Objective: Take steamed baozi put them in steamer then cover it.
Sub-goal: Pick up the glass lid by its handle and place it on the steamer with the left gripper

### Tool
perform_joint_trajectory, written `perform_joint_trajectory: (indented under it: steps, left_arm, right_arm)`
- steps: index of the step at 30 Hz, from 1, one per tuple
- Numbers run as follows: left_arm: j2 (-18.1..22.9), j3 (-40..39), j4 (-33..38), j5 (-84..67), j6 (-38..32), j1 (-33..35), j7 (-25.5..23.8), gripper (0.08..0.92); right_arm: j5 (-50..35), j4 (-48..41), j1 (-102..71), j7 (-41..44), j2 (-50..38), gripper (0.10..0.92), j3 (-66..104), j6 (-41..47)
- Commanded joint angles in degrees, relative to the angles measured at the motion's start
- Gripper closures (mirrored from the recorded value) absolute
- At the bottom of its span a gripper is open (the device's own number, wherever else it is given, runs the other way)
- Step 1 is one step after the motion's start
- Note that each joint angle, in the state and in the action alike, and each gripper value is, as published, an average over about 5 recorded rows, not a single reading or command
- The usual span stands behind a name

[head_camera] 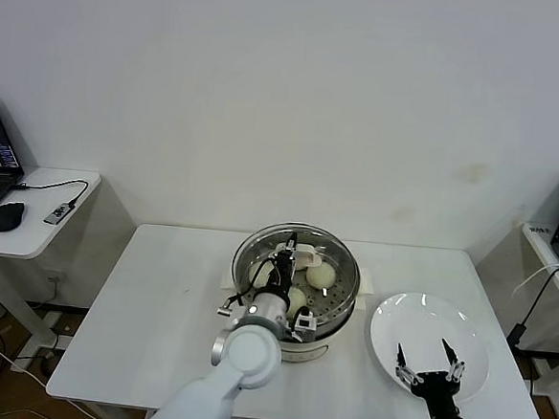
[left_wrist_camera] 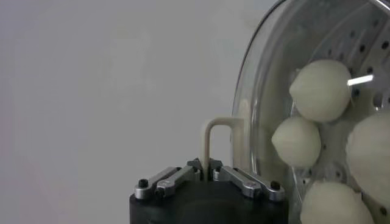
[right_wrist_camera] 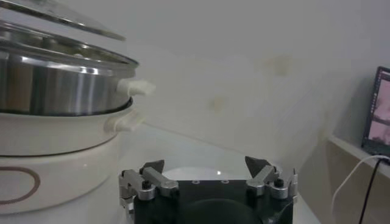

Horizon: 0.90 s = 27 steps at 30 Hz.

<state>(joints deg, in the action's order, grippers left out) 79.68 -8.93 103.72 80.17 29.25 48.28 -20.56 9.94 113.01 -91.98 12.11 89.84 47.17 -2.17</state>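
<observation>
Smooth round baozi [left_wrist_camera: 321, 90] under glass cover [left_wrist_camera: 256, 109]

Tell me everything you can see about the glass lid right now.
The cover is a round clear glass lid with a metal rim and a cream-white bar handle. The left gripper is shut on that handle, holding the lid tilted over the steamer, not yet seated flat. Through the glass, the steamed baozi show on the perforated tray.
</observation>
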Motion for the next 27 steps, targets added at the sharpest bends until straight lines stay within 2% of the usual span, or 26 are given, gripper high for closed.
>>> perform_joint_trajectory:
  steps: [1, 27]
  left_arm:
    - [2.23, -0.44, -3.98, 1.41, -0.16, -0.44, 0.28, 0.856]
    - [3.18, 0.55, -6.01, 1.61, -1.03, 0.26, 2.35, 0.856]
  right_arm:
    - [-0.25, -0.07, -0.05, -0.17, -0.33, 0.203, 0.25, -0.15]
    - [0.37, -0.81, -0.42, 0.01, -0.28, 0.203, -0.2, -0.55]
